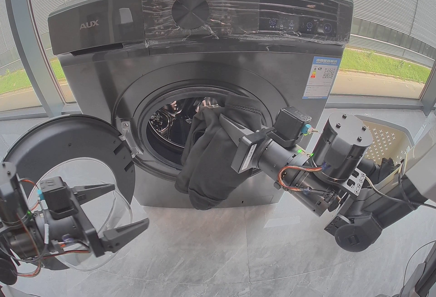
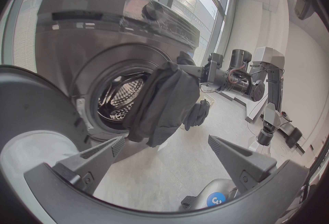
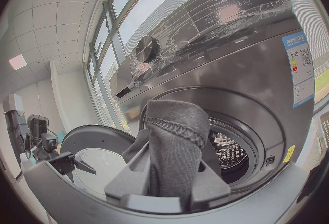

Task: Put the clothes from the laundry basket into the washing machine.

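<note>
A dark grey garment [image 1: 213, 152] hangs in front of the washing machine's [image 1: 200, 57] round drum opening [image 1: 170, 125], its upper part at the rim and its lower end drooping below the opening. My right gripper [image 1: 225, 123] is shut on its top fold; in the right wrist view the cloth [image 3: 174, 132] is pinched between the fingers [image 3: 133, 173]. The machine's door [image 1: 68, 143] stands swung open to the left. My left gripper [image 1: 129, 204] hangs open and empty low in front of that door. A cream perforated laundry basket [image 1: 386, 139] stands right of the machine, behind my right arm.
A second dark cloth [image 2: 197, 115] hangs at the basket's edge. Grey tiled floor [image 1: 218, 248] lies open before the machine. Window frames and glass stand behind and beside it.
</note>
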Available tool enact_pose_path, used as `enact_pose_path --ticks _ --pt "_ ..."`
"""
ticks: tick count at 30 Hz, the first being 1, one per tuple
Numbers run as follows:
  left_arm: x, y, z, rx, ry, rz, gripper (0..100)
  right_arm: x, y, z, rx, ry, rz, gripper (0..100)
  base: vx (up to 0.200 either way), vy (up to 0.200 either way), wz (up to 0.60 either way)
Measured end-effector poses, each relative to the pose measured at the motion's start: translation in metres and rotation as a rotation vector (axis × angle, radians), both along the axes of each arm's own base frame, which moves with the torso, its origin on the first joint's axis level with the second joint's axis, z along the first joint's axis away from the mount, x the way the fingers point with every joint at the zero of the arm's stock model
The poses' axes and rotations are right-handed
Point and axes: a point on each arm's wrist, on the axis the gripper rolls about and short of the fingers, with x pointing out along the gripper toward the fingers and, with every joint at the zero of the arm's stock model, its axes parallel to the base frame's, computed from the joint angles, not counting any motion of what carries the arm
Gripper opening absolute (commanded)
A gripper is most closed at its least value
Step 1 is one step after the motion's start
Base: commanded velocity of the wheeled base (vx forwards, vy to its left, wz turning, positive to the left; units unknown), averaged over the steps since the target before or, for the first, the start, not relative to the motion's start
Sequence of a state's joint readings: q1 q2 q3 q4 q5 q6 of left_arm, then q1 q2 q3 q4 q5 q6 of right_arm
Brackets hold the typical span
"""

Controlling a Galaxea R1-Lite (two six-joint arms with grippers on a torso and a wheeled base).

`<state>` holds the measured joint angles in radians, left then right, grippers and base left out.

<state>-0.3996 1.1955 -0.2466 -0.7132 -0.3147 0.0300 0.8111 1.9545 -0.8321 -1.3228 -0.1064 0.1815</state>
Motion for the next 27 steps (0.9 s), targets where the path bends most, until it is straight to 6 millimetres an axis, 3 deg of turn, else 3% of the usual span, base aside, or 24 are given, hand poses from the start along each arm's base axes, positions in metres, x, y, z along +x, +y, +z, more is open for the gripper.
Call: enact_pose_path --ticks 5,13,27 --pt "0.028 -0.024 -0.016 0.007 0.031 -0.069 100 0.003 0.003 -0.003 0.001 0.003 0.003 0 0.000 0.000 0.00" --pt "0.055 -0.050 -0.036 -0.013 0.155 -0.130 100 0.007 0.006 -0.009 -0.003 0.009 0.002 0 0.000 0.000 0.00" --pt "0.083 -0.066 -0.052 -0.056 0.262 -0.131 100 0.006 0.011 -0.016 -0.017 0.009 0.011 0 0.000 0.000 0.00"
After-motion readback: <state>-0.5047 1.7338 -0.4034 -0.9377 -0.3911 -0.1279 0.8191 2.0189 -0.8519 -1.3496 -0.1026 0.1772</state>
